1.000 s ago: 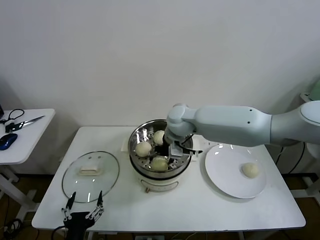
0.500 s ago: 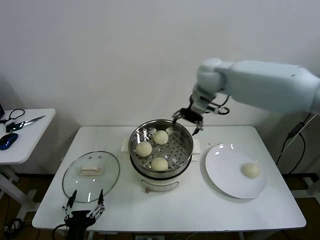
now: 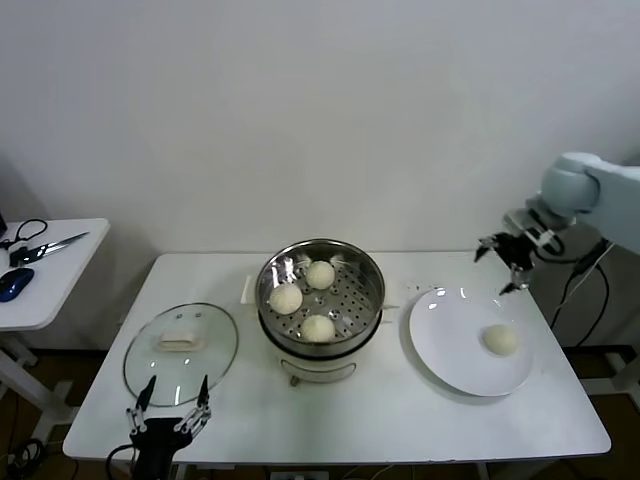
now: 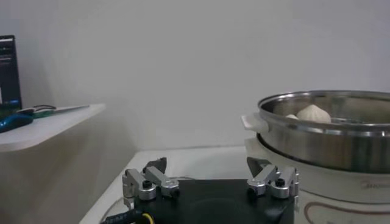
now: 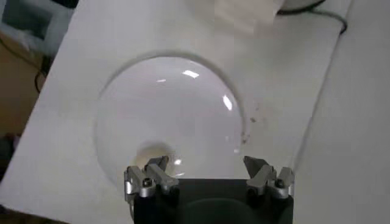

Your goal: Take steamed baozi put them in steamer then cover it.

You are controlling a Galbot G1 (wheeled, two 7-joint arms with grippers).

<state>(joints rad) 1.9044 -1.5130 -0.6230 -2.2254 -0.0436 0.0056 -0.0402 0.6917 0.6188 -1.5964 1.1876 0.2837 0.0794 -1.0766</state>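
White table (image 3: 400,420): steamer (image 3: 321,300) holds three steamed baozi (image 3: 319,327); fourth baozi (image 3: 500,339) on plate (image 3: 445,350). Cover (image 3: 181,351) lies flat left of steamer, handle's long axis left-right. Right gripper (image 3: 505,262) spread empty above plate; left gripper (image 3: 168,408) spread empty at near edge.

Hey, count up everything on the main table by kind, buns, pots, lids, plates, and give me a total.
Steamed baozi: 4, three in the steamer and one on the plate
Steamer: 1
Cover: 1
Plate: 1
Total: 7
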